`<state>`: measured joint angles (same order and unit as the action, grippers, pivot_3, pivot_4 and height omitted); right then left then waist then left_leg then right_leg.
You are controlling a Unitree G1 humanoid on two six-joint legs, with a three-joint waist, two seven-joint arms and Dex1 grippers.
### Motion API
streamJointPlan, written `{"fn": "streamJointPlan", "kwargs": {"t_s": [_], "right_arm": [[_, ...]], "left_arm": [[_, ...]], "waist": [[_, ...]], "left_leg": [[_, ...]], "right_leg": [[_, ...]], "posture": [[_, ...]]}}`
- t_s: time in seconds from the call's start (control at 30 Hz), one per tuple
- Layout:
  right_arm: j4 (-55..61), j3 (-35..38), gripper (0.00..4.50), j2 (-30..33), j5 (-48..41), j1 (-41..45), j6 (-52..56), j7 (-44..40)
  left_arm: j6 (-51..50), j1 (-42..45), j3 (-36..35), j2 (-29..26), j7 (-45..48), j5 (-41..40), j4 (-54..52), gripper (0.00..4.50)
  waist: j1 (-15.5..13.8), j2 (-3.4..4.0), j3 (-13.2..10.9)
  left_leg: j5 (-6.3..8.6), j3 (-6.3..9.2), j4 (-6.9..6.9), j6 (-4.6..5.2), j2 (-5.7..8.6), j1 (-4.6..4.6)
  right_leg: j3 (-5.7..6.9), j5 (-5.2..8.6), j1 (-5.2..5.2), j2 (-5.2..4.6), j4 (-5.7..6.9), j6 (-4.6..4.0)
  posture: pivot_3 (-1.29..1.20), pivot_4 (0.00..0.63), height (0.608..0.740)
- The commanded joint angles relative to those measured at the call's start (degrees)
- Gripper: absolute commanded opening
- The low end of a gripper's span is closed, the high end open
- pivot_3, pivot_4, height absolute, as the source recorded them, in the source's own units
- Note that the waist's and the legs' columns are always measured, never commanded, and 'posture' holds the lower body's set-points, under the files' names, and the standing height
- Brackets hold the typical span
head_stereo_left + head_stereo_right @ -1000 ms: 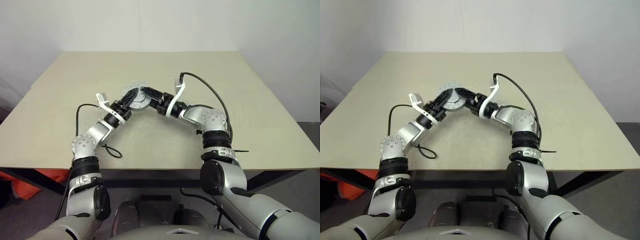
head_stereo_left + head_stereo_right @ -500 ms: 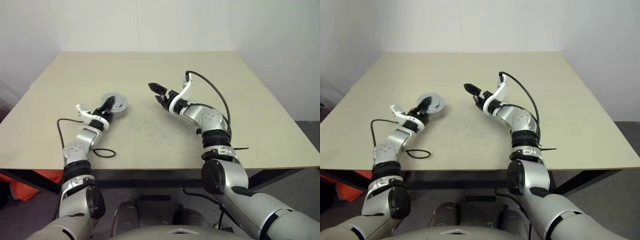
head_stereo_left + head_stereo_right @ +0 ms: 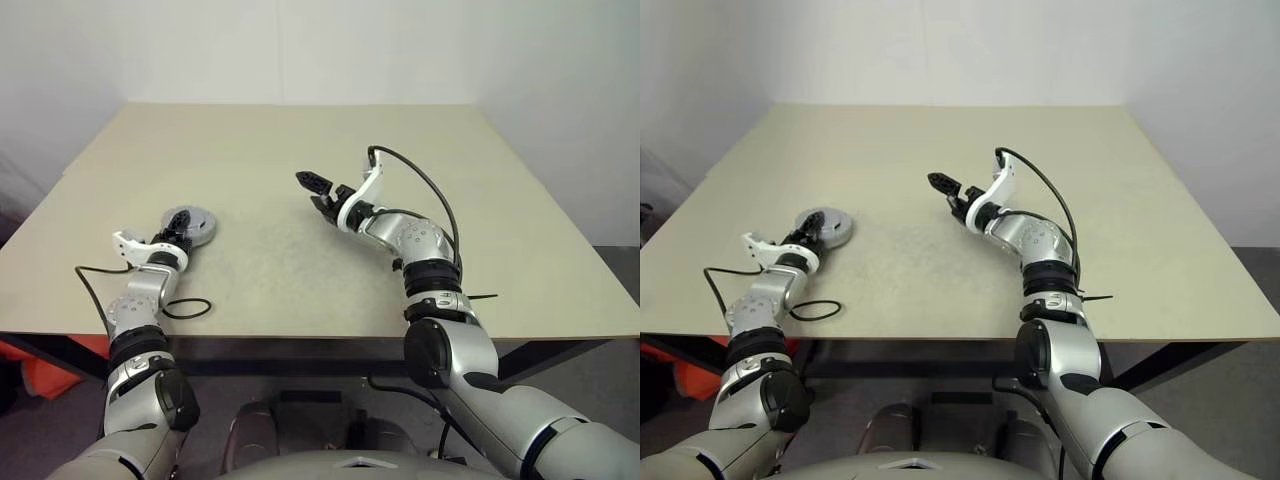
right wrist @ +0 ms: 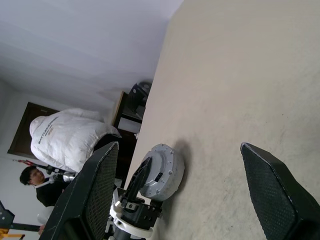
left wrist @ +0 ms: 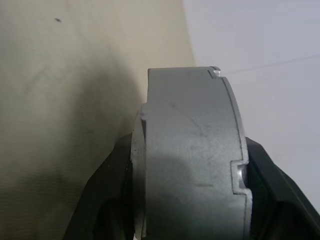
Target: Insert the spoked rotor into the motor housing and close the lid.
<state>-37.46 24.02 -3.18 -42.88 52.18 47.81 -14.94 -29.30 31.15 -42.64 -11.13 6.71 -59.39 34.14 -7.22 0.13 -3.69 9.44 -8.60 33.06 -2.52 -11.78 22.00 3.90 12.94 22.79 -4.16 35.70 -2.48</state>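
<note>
The left hand [image 3: 180, 231] is closed on a round grey metal unit, the motor housing [image 3: 189, 224] with its notch-edged lid [image 5: 192, 155] fitted over it; one black finger [image 5: 107, 200] presses each side of the assembly. The unit sits at the hand's fingertips, low over the beige surface [image 3: 300, 270] near its left edge; whether it touches the surface cannot be told. The right hand [image 3: 318, 190] hovers well apart from the unit, its two fingers [image 4: 95, 195] spread wide and holding nothing. A person in black stands beyond the surface.
</note>
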Motion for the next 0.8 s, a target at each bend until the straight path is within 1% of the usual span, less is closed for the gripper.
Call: {"fn": "streamJointPlan", "kwargs": {"t_s": [0.03,0.2,0.27,0.3,0.4,0.43,0.47,0.5,0.57,0.8], "right_arm": [[0.5,-0.2,4.38,-0.2,-0.5,2.2,-0.8,-0.8],[-0.1,-0.3,4.38,-0.4,-0.4,2.6,-1.0,-0.9],[-0.6,-0.3,4.42,-0.4,-0.3,2.8,-1.1,-1.0],[-0.7,-0.4,4.42,-0.4,-0.2,2.9,-1.1,-1.0],[-1.4,-0.4,4.42,-0.4,-0.1,3.2,-1.2,-1.1],[-1.8,-0.4,4.42,-0.4,0.0,3.3,-1.3,-1.1],[-2.3,-0.2,4.42,-0.4,0.0,3.5,-1.3,-1.0],[-2.7,-0.1,4.42,-0.4,0.1,3.6,-1.3,-0.8],[-4.1,0.1,4.42,-0.2,0.4,4.0,-1.7,-0.7],[-7.4,-0.4,4.42,0.1,1.4,5.2,-2.4,-1.6]], "left_arm": [[1.5,1.3,-0.9,-1.7,-0.5,-0.1,-2.2,2.1],[3.1,1.2,-1.6,-2.0,-3.3,1.4,-1.7,2.1],[3.3,0.8,-1.2,-2.5,-3.7,2.2,-1.7,2.85],[3.3,0.6,-1.0,-2.6,-3.8,2.5,-1.8,3.09],[3.5,0.2,-1.2,-3.1,-5.4,3.1,-1.8,4.08],[3.9,0.1,-1.5,-3.5,-6.2,3.4,-1.5,4.44],[4.3,0.1,-1.7,-3.8,-6.8,3.7,-1.2,4.48],[4.6,0.0,-1.9,-4.0,-7.2,3.8,-1.0,4.48],[6.5,-0.1,-2.7,-5.2,-8.7,4.7,-0.1,4.48],[14.9,-0.5,-3.0,-10.2,-13.3,10.3,2.6,4.48]], "waist": [[0.0,-0.01,0.0],[0.0,-0.03,0.0],[0.1,-0.03,0.0],[0.2,-0.03,0.0],[0.5,-0.03,0.0],[0.6,-0.03,0.0],[0.8,-0.03,0.0],[1.1,-0.03,0.0],[1.8,-0.04,0.0],[3.2,-0.04,0.0]], "left_leg": [[0.0,0.0,0.0,0.0,0.0,0.0],[0.0,0.0,0.0,0.0,0.0,-0.03],[0.0,0.0,0.0,-0.01,0.0,-0.14],[0.0,-0.01,0.0,-0.01,-0.01,-0.19],[0.0,-0.03,-0.05,-0.02,-0.03,-0.58],[0.0,-0.05,-0.09,-0.02,-0.03,-0.77],[-0.01,-0.05,-0.12,-0.03,-0.03,-0.93],[-0.02,-0.05,-0.14,-0.05,-0.03,-1.02],[-0.08,-0.03,-0.15,-0.15,-0.04,-1.04],[-0.14,0.0,-0.18,-0.25,-0.14,-1.14]], "right_leg": [[0.0,0.0,0.0,0.0,0.0,0.0],[0.0,0.0,-0.01,0.0,0.0,0.0],[-0.01,0.0,-0.1,0.0,0.02,0.0],[-0.01,0.0,-0.14,0.0,0.03,0.0],[-0.03,0.04,-0.44,0.0,0.02,-0.02],[-0.07,0.17,-0.56,0.0,0.02,-0.21],[-0.1,0.21,-0.65,0.0,0.02,-0.16],[-0.11,0.35,-0.7,0.0,0.03,0.07],[-0.12,0.37,-0.71,0.01,0.03,0.12],[-0.16,0.25,-0.65,0.33,0.06,-0.15]], "posture": [[0.0,0.0,0.74],[0.0,0.0,0.74],[0.0,0.0,0.74],[0.0,0.0,0.74],[0.0,0.0,0.74],[0.0,0.0,0.74],[0.0,0.0,0.74],[0.0,0.0,0.74],[0.0,0.0,0.74],[0.0,0.0,0.74]]}}
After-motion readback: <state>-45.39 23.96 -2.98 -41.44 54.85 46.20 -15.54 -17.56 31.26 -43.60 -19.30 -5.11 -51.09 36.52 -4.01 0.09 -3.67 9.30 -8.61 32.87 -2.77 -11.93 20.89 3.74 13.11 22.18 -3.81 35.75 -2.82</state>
